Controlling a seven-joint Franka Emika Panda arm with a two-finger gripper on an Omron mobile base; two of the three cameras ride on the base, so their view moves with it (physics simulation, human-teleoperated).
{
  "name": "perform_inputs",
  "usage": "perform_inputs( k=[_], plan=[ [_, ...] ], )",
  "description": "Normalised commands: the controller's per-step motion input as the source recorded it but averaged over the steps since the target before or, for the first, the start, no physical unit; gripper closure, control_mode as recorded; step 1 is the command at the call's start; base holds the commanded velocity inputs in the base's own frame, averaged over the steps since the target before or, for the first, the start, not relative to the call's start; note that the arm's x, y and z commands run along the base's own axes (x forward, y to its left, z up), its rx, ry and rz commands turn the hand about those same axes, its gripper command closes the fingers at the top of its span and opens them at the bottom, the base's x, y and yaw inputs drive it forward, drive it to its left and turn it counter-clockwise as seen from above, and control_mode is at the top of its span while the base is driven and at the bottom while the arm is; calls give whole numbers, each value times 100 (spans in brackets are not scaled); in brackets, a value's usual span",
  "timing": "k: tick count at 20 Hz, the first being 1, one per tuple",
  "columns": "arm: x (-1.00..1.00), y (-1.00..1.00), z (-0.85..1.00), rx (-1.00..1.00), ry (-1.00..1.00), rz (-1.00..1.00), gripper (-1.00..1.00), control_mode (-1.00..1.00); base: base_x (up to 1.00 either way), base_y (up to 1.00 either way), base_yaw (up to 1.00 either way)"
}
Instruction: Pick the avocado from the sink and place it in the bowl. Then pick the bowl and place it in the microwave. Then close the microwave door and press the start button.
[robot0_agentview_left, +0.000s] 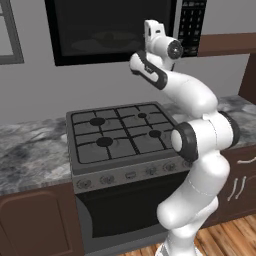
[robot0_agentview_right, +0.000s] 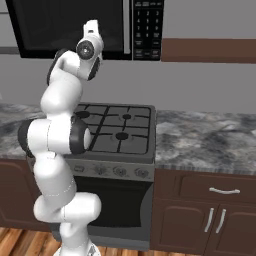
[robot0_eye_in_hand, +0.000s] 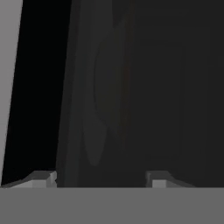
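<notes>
Landmark: stove (robot0_agentview_left: 122, 137), set into counter (robot0_agentview_right: 210, 137) run. Microwave (robot0_agentview_left: 112, 27) mounted on wall directly above stove, door (robot0_agentview_right: 65, 25) shut, keypad strip (robot0_agentview_right: 147, 27) at its right end. Bowl (robot0_agentview_left: 107, 39) inside microwave, behind door glass. Cabinets (robot0_agentview_right: 215, 210) below counter, right of stove.

No words can be read; the small pale numbers on the big black microwave (robot0_agentview_right: 75, 27) can be made out.
</notes>
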Motion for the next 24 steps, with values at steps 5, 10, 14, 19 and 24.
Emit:
perform_inputs(
  k=[5, 10, 14, 19, 24],
  plan=[
    [35, 0, 0, 0, -3, 5, -100, -100, 0, 0, 0],
    [-74, -21, 2, 1, -3, 9, -100, -100, 0, 0, 0],
    [-100, -43, 0, 1, 0, 16, -100, -100, 0, 0, 0],
    [-99, -72, 0, 1, 7, 4, -100, -100, 0, 0, 0],
    [-51, -86, 1, 0, 18, -2, -100, -100, 0, 0, 0]
  ],
)
